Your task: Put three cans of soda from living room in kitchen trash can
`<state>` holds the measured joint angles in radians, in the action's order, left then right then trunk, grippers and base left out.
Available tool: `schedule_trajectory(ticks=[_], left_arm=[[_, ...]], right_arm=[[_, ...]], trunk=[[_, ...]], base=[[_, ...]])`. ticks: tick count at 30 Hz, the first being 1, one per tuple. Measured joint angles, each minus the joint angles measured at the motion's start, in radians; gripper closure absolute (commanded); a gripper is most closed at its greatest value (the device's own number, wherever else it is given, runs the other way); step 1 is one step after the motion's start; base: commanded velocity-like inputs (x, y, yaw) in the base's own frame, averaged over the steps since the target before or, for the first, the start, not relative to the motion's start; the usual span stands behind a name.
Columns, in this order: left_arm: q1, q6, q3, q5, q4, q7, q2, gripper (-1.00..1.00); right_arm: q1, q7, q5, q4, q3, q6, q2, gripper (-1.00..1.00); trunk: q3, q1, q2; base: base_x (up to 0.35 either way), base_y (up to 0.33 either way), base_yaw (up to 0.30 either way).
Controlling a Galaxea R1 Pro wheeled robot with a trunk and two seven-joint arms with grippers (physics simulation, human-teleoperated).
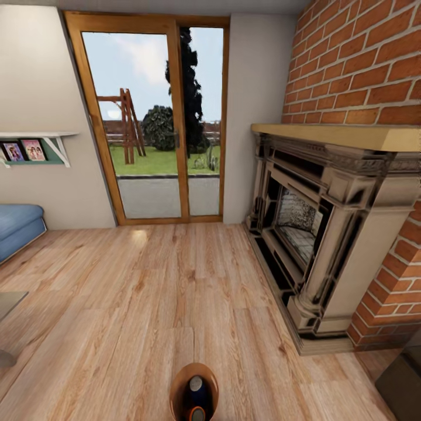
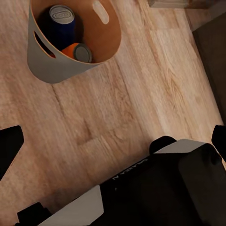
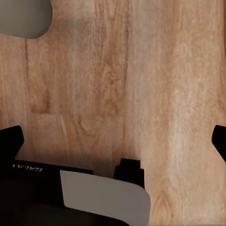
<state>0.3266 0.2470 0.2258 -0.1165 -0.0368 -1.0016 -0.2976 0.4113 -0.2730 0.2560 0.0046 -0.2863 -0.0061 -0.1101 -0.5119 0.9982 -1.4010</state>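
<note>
A light wood plank floor (image 1: 146, 304) runs through the living room, with a red brick chimney (image 1: 362, 64) and a pale stone fireplace (image 1: 316, 234) on the right. Straight ahead stand glass doors (image 1: 155, 123) in a wooden frame, looking onto a lawn and a swing frame. To the left are the corner of a blue sofa (image 1: 17, 225) and a small wall shelf (image 1: 35, 146) with framed pictures.

Both arms hang low, pointing down at the floor. The left claw (image 2: 113, 136) is released, its dark fingertips (image 2: 9, 146) set wide apart at the edges of the left wrist view, with nothing between them. The right claw (image 3: 113, 136) is likewise spread wide and released over bare planks.

The tash can (image 2: 52, 66) stands upright on the floor close in front of the robot, pale grey outside and tan-brown inside. In it a dark blue soda can (image 2: 61, 23) stands upright, and just beside it an orange soda can (image 2: 77, 52) leans against the wall
</note>
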Motion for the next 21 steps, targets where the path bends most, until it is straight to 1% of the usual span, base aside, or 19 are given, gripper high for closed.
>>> schedule_trajectory(ticks=[3,5,6,10,15,19,20,21], left_arm=[[0.000,0.000,0.000,0.000,0.000,0.031,0.002,-1.00],[0.000,-0.001,0.000,0.000,0.001,0.062,0.007,-1.00],[-0.001,-0.002,0.000,0.000,0.001,0.096,0.015,-1.00],[0.000,-0.003,0.000,0.000,0.001,0.174,0.030,-1.00],[-0.001,-0.005,0.000,0.000,0.001,0.283,0.039,-1.00],[-0.001,-0.006,0.000,0.000,0.002,0.364,0.041,-1.00],[-0.001,-0.006,0.000,0.000,0.002,0.388,0.042,-1.00],[-0.001,-0.006,0.000,0.000,0.002,0.398,0.042,-1.00]], right_arm=[[-0.014,0.000,0.010,0.002,0.000,0.000,-0.002,-1.00],[-0.023,0.000,0.013,0.003,-0.001,-0.001,-0.002,-1.00],[-0.032,0.000,0.016,0.004,-0.001,-0.001,-0.002,-1.00],[-0.047,0.004,0.018,0.005,-0.002,-0.003,-0.001,-1.00],[-0.055,0.021,0.019,0.008,-0.003,-0.005,0.001,-1.00],[-0.058,0.067,0.020,0.011,-0.002,-0.005,0.002,-1.00],[-0.059,0.106,0.020,0.011,-0.002,-0.005,0.002,-1.00],[-0.059,0.133,0.020,0.011,-0.002,-0.005,0.002,-1.00]], trunk=[[0.005,0.000,0.000],[0.008,0.000,0.000],[0.010,0.000,0.000],[0.015,0.000,0.000],[0.018,0.000,0.000],[0.019,0.000,0.000],[0.019,0.000,0.000],[0.019,0.000,0.000]], base=[[0.000,0.000,0.000],[0.000,0.000,0.000],[0.000,0.000,0.000],[0.000,0.000,0.000],[0.000,0.000,0.000],[0.000,0.000,0.000],[0.000,0.000,0.000],[0.000,0.000,0.000]])
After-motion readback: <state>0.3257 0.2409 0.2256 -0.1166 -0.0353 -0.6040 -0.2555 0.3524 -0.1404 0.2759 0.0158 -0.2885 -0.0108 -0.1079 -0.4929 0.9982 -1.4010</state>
